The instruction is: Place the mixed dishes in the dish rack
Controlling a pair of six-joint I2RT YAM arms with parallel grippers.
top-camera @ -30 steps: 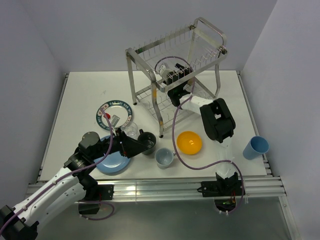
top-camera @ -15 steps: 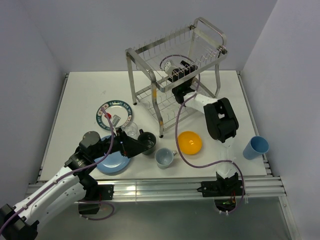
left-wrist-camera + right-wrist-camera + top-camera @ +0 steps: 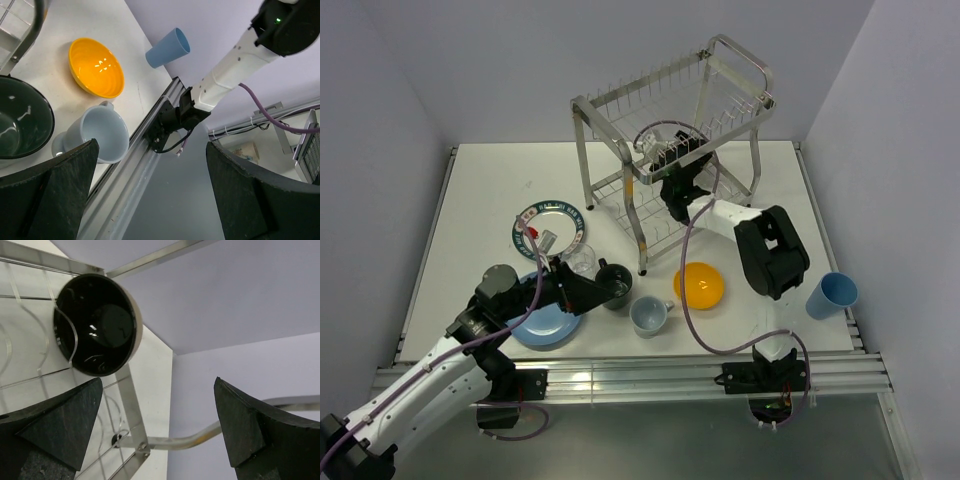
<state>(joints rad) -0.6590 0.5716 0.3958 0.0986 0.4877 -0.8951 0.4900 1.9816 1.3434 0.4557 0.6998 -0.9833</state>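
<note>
The dish rack (image 3: 583, 150) stands at the back centre. My right gripper (image 3: 667, 152) is open beneath its upper tier, empty in the right wrist view (image 3: 159, 390). A cup, black inside and cream outside (image 3: 97, 325), lies on its side on the rack wires (image 3: 131, 400) just beyond the fingers. My left gripper (image 3: 584, 290) is open and empty (image 3: 151, 165) beside the dark mug (image 3: 615, 283) (image 3: 22, 125). Nearby are the clear glass (image 3: 582, 260), light blue plate (image 3: 545, 322), green-rimmed plate (image 3: 548, 228), pale mug (image 3: 648, 314) (image 3: 97, 135), orange bowl (image 3: 699, 285) (image 3: 95, 67) and blue cup (image 3: 831, 295) (image 3: 167, 47).
The left arm lies over the light blue plate. The right arm's links hang above the table right of the orange bowl. An aluminium rail (image 3: 650, 372) runs along the near edge. Walls close the table at left, back and right.
The right arm's elbow has swung right and towards the near edge, while its gripper has stayed beneath the rack's upper tier. The left arm has barely moved.
</note>
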